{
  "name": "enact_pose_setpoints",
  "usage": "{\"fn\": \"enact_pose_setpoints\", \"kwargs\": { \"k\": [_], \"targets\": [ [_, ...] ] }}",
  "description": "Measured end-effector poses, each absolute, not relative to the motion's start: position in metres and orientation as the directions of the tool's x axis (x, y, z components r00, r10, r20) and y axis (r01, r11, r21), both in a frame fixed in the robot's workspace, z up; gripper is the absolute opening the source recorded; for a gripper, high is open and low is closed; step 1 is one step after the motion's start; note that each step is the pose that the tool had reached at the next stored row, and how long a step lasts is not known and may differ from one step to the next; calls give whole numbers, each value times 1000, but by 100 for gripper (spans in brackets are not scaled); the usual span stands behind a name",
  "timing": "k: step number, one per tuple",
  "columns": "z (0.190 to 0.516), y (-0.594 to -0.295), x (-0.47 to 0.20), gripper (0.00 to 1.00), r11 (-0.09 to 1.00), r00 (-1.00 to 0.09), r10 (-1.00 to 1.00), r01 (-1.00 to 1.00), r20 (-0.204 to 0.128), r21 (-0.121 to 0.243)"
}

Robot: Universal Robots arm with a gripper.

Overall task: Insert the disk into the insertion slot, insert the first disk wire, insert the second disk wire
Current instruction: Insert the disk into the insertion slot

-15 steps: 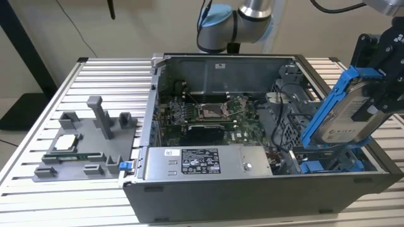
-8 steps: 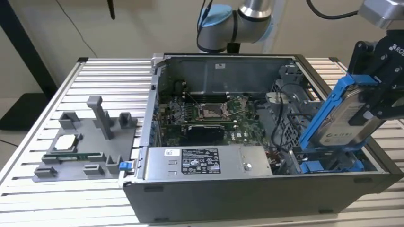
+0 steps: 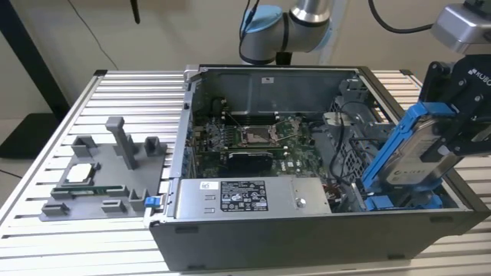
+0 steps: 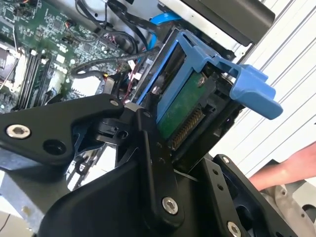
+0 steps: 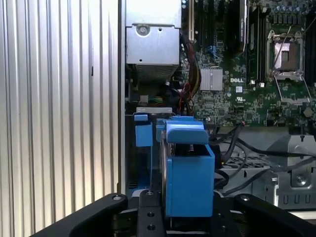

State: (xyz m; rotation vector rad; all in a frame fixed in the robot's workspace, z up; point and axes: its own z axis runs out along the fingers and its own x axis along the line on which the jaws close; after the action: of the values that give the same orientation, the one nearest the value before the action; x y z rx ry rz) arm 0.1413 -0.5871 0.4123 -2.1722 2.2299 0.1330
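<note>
My gripper (image 3: 454, 131) is shut on the disk (image 3: 418, 150), a silver drive in a bright blue frame. It holds the disk tilted, lower end down, over the insertion slot (image 3: 399, 201) at the open computer case's corner on the exterior view's right. In both wrist views the black fingers (image 4: 154, 163) clamp the frame's sides; the disk's green board (image 4: 183, 106) and blue latch tab (image 4: 253, 89) show, and the frame (image 5: 187, 173) hangs over the bay with blue rails (image 5: 143, 134). Black cables (image 5: 232, 148) and a blue cable (image 4: 164, 19) lie loose beside the bay; which are the disk wires I cannot tell.
The case holds a motherboard (image 3: 253, 138) and a grey power-supply box (image 3: 253, 196). A grey fixture (image 3: 107, 172) with small parts stands on the slatted metal table (image 3: 46, 230) at the exterior view's left. A person's bare arm shows beyond the table.
</note>
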Motion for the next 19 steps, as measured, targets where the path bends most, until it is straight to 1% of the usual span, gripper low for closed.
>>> {"fn": "enact_pose_setpoints", "kwargs": {
  "k": [19],
  "targets": [
    [392, -587, 136, 0, 27, -31, -996, -999, -78, 43]
  ]
}}
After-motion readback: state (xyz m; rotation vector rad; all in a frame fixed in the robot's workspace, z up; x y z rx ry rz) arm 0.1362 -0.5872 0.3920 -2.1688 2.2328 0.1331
